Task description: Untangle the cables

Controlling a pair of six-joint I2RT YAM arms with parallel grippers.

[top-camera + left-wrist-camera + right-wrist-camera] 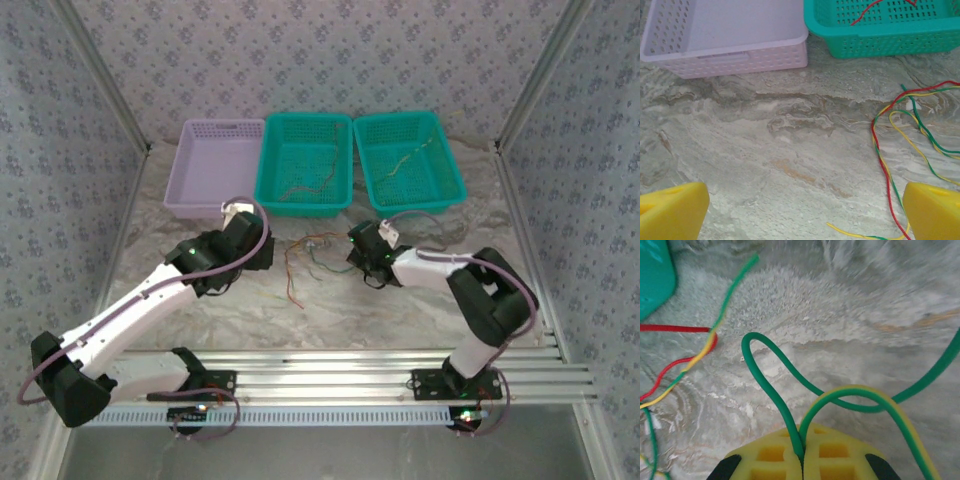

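The cables [305, 262] lie in a loose tangle on the marbled desk [400, 310], between the two arms and just in front of the middle basket. The left arm [150, 295] reaches in from the left. The right arm [440, 268] folds back toward the tangle from the right.

The right jaws are pressed together on a green cable [790, 405], which rises from the seam between the yellow pads [835, 457]. It bends into a narrow loop and swings away to the right. A green-and-yellow strand [855, 391] arches out of the same seam and crosses over that cable. To the left, a red strand [675, 330] and a yellow-green one [725, 305] overlap on the desk, close to a teal basket corner [652, 275].

The left jaws stand wide apart, with their yellow pads [670, 210] at either lower corner of the wrist view and mostly bare desk between them. Red, yellow and green strands [890, 150] run tangled together just inside the right-hand pad.

Three baskets stand in a row at the far edge. The lilac basket [215, 165] on the left holds nothing. The middle teal basket [305, 118] has thin strands in it, among them a red one [870, 12]. The right teal basket [400, 117] has a few thin strands too. The lilac and middle baskets sit directly beyond the left jaws.
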